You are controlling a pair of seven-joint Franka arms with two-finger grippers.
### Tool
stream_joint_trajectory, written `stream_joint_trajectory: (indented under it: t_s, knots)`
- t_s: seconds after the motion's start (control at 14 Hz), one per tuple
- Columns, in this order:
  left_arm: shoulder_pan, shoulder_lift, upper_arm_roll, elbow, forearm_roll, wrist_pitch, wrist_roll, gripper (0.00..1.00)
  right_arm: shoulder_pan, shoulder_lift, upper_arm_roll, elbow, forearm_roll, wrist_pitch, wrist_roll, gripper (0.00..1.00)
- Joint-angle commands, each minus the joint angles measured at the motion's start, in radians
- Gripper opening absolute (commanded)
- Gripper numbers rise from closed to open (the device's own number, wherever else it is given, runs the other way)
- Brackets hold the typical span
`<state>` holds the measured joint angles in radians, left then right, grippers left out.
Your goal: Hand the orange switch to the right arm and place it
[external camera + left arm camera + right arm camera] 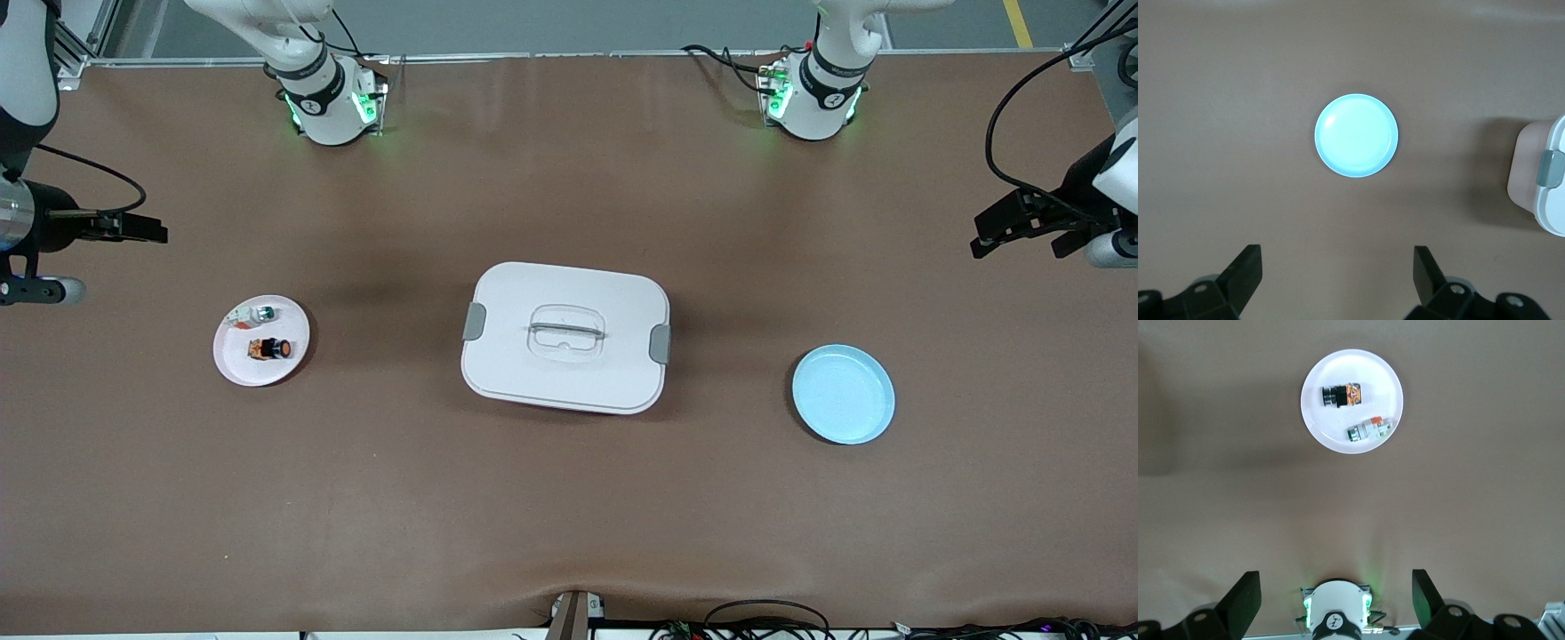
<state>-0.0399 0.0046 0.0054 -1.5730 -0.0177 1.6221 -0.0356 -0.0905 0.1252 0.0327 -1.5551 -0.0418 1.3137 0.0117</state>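
Note:
The orange switch (271, 348) lies on its side on a small white plate (242, 364) toward the right arm's end of the table. It also shows in the right wrist view (1343, 395) on the same plate (1331, 430). My right gripper (142, 229) hangs open and empty in the air near that end of the table, apart from the plate; its fingers stand wide apart (1336, 581). My left gripper (1018, 242) hangs open and empty over the left arm's end of the table, its fingers wide apart (1338, 263).
A small white-silver part (251, 314) lies on the white plate beside the switch. A white lidded box (565, 338) with grey clips stands mid-table. An empty light blue plate (843, 394) lies toward the left arm's end; the left wrist view (1356, 135) shows it too.

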Motion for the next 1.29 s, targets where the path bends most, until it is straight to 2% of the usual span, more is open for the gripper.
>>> stream_joint_trajectory:
  t_s: [0.0, 0.21, 0.36, 0.64, 1.21]
  knots:
    - [0.0, 0.0, 0.002, 0.008, 0.01, -0.018, 0.019, 1.0, 0.034, -0.012, 0.012, 0.03, 0.013, -0.037, 0.143, 1.0]
    - [0.0, 0.0, 0.002, 0.008, 0.01, -0.016, 0.019, 1.0, 0.032, -0.027, 0.007, 0.023, 0.077, -0.025, 0.217, 1.0]
    - [0.0, 0.0, 0.004, 0.008, 0.01, -0.018, 0.019, 1.0, 0.034, -0.051, 0.009, 0.007, 0.08, -0.007, 0.22, 1.0]
    - [0.001, 0.0, 0.004, 0.008, 0.01, -0.016, 0.019, 1.0, 0.063, -0.206, 0.009, -0.167, 0.08, 0.169, 0.218, 1.0]
    - [-0.002, -0.002, 0.002, 0.01, 0.01, -0.016, 0.017, 1.0, 0.071, -0.26, 0.009, -0.16, 0.079, 0.173, 0.211, 1.0]
